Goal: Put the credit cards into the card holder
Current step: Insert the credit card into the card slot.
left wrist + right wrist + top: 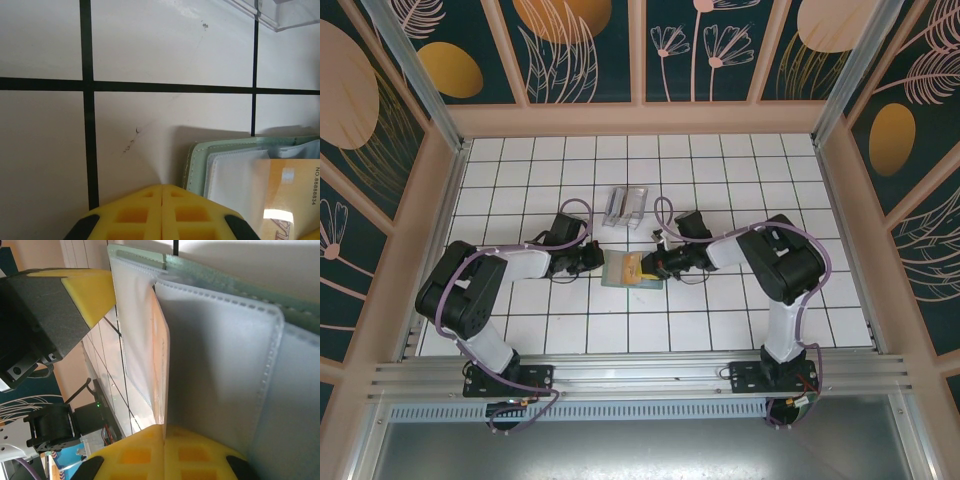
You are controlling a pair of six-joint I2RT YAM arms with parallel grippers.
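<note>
The sage-green card holder [613, 276] lies open on the tiled table between the two arms. An orange-yellow credit card [632, 267] is held over it. My right gripper [653, 268] is shut on that card; the right wrist view has the card [161, 360] edge-on, running from the closed fingertips [164, 427] into the pale slots [220, 365] of the holder. My left gripper [595, 260] is shut at the holder's left edge, its tips [162, 188] touching the table beside the green cover [197, 160], nothing between them. The card's face [292, 192] slants up from the slots. Other cards are hidden.
A clear plastic box [625, 206] stands just behind the holder; its corner [280, 15] is at the top right of the left wrist view. The left gripper's yellow finger [92, 290] sits close to the holder's left edge. Walls enclose the white tiled table [620, 340].
</note>
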